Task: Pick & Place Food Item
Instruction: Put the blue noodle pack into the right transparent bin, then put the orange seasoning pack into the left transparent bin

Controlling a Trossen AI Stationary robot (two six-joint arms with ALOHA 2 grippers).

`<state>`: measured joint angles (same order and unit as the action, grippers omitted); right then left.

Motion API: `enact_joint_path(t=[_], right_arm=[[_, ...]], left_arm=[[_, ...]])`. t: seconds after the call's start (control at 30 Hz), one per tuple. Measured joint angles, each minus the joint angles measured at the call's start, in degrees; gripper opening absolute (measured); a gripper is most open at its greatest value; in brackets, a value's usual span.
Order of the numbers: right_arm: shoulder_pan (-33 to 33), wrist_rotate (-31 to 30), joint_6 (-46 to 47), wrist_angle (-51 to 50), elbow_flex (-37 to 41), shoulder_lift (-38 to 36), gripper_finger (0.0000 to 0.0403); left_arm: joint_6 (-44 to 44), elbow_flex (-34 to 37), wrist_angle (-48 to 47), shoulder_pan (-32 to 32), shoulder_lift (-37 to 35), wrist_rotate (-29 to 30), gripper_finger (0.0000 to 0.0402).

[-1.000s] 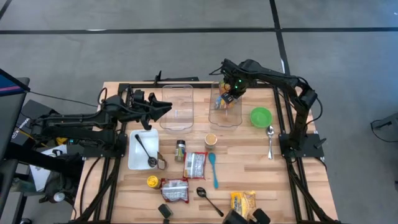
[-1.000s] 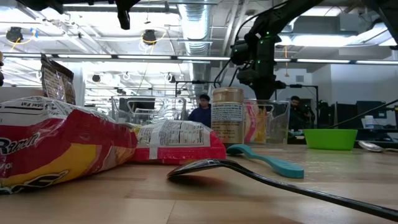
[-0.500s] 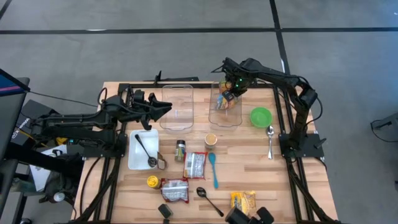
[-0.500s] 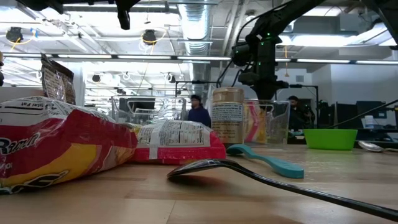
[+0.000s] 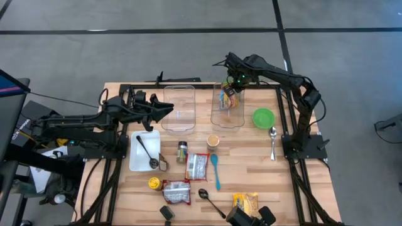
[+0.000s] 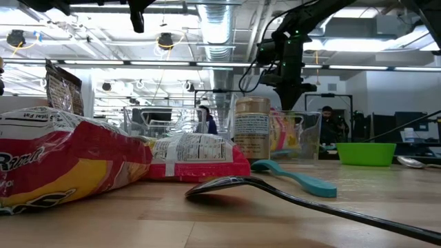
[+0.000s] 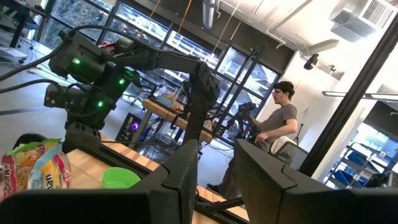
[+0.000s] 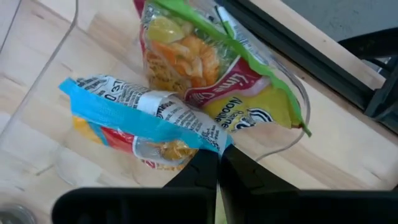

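1. Over the right bin (image 5: 227, 107) at the table's far edge, the right gripper (image 5: 233, 89) hangs with fingers closed on the corner of one of the two noodle packs (image 8: 186, 93) inside
2. If it swings off low, it could drag that pack out over the wall
3. Left gripper (image 5: 164, 108) waits beside the empty left bin (image 5: 179, 110), part open
4. More packs near the front edge might get missed

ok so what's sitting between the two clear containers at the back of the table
Nothing: in the high view, only bare wood separates the empty clear container from the clear container holding noodle packets.
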<state>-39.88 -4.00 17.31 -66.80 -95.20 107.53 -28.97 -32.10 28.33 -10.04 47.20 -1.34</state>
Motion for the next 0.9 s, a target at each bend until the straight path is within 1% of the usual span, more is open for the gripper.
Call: enact_joint_path(t=[0.3,0.47,0.6,0.9], right_arm=[[0.0,-0.9,0.7,-0.5,0.0,0.0,0.0057],[0.1,-4.9,0.7,-0.5,0.0,0.0,0.0077],[0.1,-5.3,-0.1,-0.4,0.0,0.0,0.0084],[0.2,-5.1,-0.8,-0.5,0.0,-0.2,0.0081]], left_arm=[[0.0,0.0,0.0,0.0,0.0,0.0,0.0102],[0.0,0.0,0.0,0.0,0.0,0.0,0.0102],[0.0,0.0,0.0,0.0,0.0,0.0,0.0102],[0.0,0.0,0.0,0.0,0.0,0.0,0.0102]])
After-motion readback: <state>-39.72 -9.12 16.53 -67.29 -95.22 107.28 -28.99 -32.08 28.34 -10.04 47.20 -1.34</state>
